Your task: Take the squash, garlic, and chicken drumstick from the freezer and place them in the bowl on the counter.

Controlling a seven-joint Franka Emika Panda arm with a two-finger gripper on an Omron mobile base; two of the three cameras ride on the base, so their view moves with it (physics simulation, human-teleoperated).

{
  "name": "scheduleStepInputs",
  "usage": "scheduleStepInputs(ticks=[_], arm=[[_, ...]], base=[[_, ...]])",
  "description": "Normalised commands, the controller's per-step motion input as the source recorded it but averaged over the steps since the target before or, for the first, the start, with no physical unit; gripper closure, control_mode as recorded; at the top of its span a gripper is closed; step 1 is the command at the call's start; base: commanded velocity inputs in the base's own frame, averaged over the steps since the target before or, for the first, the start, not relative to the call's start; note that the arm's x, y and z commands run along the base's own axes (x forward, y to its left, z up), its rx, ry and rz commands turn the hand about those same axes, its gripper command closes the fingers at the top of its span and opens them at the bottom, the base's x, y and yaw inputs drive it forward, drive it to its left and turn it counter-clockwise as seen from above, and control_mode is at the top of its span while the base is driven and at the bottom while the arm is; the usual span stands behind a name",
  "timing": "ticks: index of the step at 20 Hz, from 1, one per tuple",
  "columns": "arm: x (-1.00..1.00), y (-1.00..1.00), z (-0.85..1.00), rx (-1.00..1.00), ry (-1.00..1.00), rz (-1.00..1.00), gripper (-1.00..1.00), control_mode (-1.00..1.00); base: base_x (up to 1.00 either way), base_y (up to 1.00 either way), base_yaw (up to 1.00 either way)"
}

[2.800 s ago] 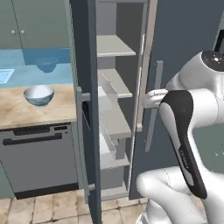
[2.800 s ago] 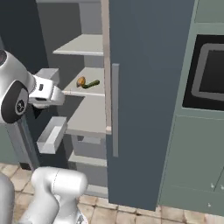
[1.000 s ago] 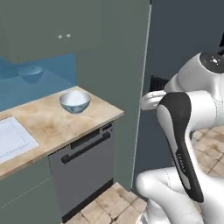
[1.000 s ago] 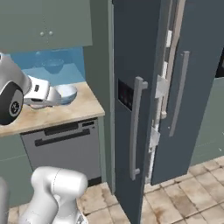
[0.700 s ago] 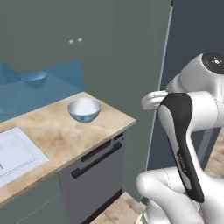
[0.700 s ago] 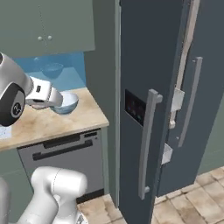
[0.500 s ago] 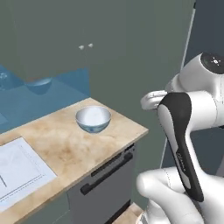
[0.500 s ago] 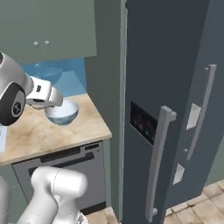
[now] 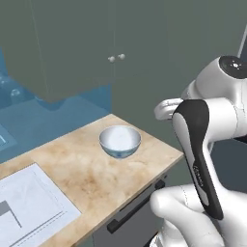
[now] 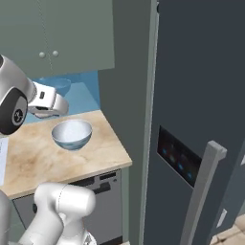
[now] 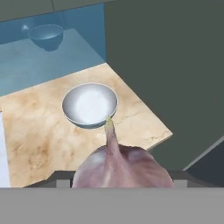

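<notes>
Step in hand: carrying the garlic (image 11: 119, 168) toward the bowl (image 11: 90, 105); judged from the bulb sitting close before the hand camera.
Gripper: pinching the garlic; its tips are hidden behind the bulb.
Garlic position: at 6 o'clock in the hand view, the bowl just beyond its stem tip toward 12.
Garlic axis: long axis runs bulb to stem, the stem pointing to about 12 o'clock, at the bowl's near rim.
Bowl: upright on the counter (image 9: 91, 178), nothing visible inside.
Next move: likely bring the hand over the bowl's middle, lower, then release.
</notes>
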Motion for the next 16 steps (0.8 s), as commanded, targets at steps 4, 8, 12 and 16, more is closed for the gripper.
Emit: scheduleStepInputs(ticks=[4, 8, 12, 16], arm=[[0.0, 0.0, 0.0, 0.0, 0.0, 0.0, 1.0, 1.0], [0.0, 0.0, 0.0, 0.0, 0.0, 0.0, 1.0, 1.0], [0.0, 0.0, 0.0, 0.0, 0.0, 0.0, 1.0, 1.0], [0.18, 0.25, -0.21, 0.0, 0.0, 0.08, 1.0, -1.0]], base=[[0.53, 0.71, 0.0], [0.5, 0.35, 0.19], [0.39, 0.14, 0.36], [0.18, 0.17, 0.13]])
